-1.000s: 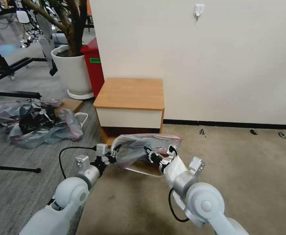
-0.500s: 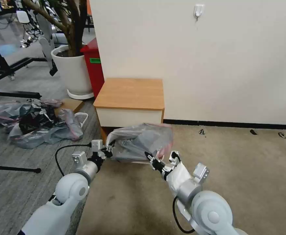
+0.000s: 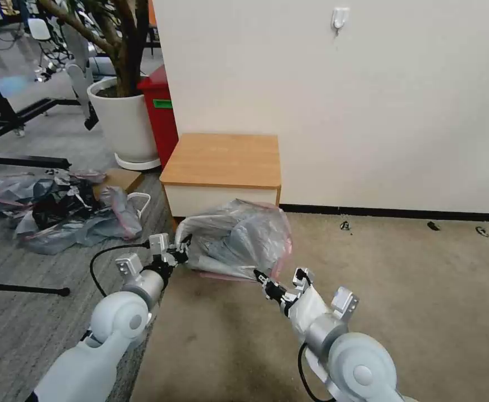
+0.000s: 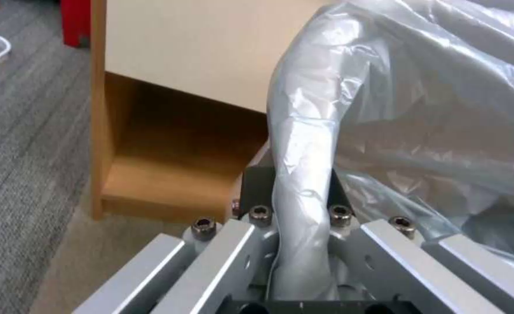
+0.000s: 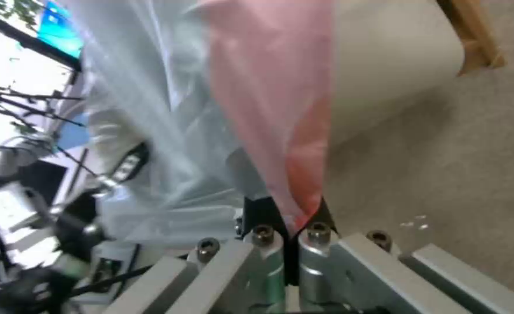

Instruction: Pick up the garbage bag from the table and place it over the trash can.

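A: Where's the bag [image 3: 239, 237]?
B: Off the floor, in front of the table's [image 3: 222, 159] white drawer, below its wooden tabletop. It's crinkly, translucent grey, ballooned out.
A: And the pink band?
B: Along the bag's right and lower edge.
A: The table itself?
B: Against the wall, shelf open beneath.

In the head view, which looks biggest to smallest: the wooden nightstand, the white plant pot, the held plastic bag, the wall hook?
1. Nightstand
2. Plastic bag, though nearer the camera, so unsure against the pot
3. White plant pot
4. Wall hook
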Robot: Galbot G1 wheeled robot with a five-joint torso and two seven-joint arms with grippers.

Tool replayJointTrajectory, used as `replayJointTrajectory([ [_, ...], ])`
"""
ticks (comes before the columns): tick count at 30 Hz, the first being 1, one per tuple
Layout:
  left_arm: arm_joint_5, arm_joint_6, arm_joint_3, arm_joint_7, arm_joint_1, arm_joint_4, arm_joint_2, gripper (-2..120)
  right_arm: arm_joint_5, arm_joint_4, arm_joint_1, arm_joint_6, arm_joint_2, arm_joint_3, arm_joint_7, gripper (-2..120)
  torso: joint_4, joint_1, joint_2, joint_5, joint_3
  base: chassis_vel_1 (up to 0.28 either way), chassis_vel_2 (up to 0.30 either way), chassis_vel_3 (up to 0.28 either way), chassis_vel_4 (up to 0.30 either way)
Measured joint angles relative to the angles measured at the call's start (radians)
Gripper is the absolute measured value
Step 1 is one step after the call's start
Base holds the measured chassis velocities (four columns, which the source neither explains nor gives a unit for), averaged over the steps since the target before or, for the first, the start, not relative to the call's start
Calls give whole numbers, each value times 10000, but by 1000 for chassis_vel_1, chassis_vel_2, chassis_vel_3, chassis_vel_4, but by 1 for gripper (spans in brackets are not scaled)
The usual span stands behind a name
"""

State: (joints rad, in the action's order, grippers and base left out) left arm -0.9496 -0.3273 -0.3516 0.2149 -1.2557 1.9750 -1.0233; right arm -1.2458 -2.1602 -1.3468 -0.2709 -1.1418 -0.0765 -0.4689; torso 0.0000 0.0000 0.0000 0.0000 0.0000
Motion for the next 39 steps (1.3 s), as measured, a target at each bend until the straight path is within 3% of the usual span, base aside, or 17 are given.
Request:
replayJointTrajectory([
  [11,-143,-308,-177,-46,-292,227,39,2,562,177,65,-229,47,79,-475,0,0,0,0,0,0,0,0,0,0],
  [17,-95,-375,-243,-44,-321,193,36,2,935,85,15,-227,155,82,-697,26,1,0,0,0,0,0,0,0,0],
  [19,-93,-376,-251,-44,-303,168,40,2,1060,57,-17,-225,203,104,-711,28,0,0,0,-1,0,0,0,0,0],
  [22,-83,-359,-292,-40,-199,44,109,2,1583,-12,-148,-226,408,232,-760,43,-1,0,0,-1,0,0,0,0,0],
  [27,-75,-317,-329,-40,-89,-112,205,2,2053,-18,-250,-228,628,378,-791,55,0,0,0,0,0,0,0,0,0],
  [34,-75,-230,-367,-49,123,-451,477,2,2595,-24,-283,-77,1097,539,-548,88,-1,0,0,-1,0,0,0,0,0],
  [39,-75,-230,-372,-91,104,-549,523,2,2577,-131,-230,135,1129,570,-302,99,0,0,0,1,0,0,0,0,0],
])
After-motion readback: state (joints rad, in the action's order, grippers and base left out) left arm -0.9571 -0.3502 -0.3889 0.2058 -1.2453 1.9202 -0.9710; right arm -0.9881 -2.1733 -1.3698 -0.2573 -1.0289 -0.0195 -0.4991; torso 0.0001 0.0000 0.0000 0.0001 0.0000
